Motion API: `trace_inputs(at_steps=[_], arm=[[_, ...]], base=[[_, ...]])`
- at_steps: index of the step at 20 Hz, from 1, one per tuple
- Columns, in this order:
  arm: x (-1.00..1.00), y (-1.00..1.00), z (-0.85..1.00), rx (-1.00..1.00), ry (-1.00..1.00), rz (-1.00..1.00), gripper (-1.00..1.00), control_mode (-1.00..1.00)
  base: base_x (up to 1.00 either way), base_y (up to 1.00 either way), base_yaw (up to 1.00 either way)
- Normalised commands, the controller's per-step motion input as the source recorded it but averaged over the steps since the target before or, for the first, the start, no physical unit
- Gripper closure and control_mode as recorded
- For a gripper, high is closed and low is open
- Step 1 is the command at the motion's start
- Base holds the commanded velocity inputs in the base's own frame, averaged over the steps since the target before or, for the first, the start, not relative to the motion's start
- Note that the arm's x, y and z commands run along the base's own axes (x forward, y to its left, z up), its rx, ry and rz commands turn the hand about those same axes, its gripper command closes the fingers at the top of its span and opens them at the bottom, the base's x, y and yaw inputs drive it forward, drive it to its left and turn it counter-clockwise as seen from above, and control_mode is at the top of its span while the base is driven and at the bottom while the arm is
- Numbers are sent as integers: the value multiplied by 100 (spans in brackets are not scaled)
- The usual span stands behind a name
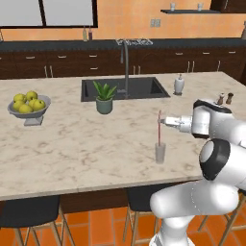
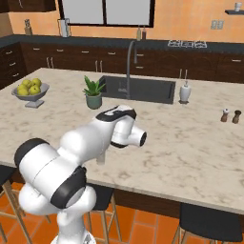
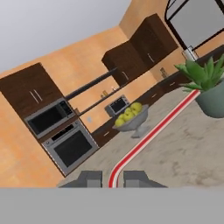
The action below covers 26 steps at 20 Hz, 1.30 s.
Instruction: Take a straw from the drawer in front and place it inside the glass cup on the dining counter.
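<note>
We see the gripper (image 1: 161, 121) clenched on the straw (image 1: 160, 129), its jaws pinching the upper part of the thin red stick. The straw stands upright, its lower end inside the glass cup (image 1: 160, 153). Taking the potted plant (image 1: 104, 98) as landmark: the cup stands on the dining counter (image 1: 72, 144) nearer the front edge than the plant and to its right; the black sink (image 1: 139, 88) lies just behind the plant; the fruit bowl (image 1: 29, 106) sits well to its left
</note>
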Motion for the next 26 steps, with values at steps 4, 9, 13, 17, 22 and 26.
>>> trace_inputs(at_steps=[4, 9, 13, 17, 22, 26], arm=[[22, 0, -21, 0, -6, 3, 100, -100], [-29, 0, -16, 0, -8, 3, 100, -100], [-64, 0, -19, 0, -6, 4, 100, -100], [-31, 6, -21, 0, -4, 4, 100, -100], [1, 21, -20, 0, -5, 4, -100, -100], [0, 3, -4, 0, -13, 2, -100, -100]], base=[[0, 0, 0], [0, 0, 0], [0, 0, 0], [0, 0, 0], [0, 0, 0], [0, 0, 0]])
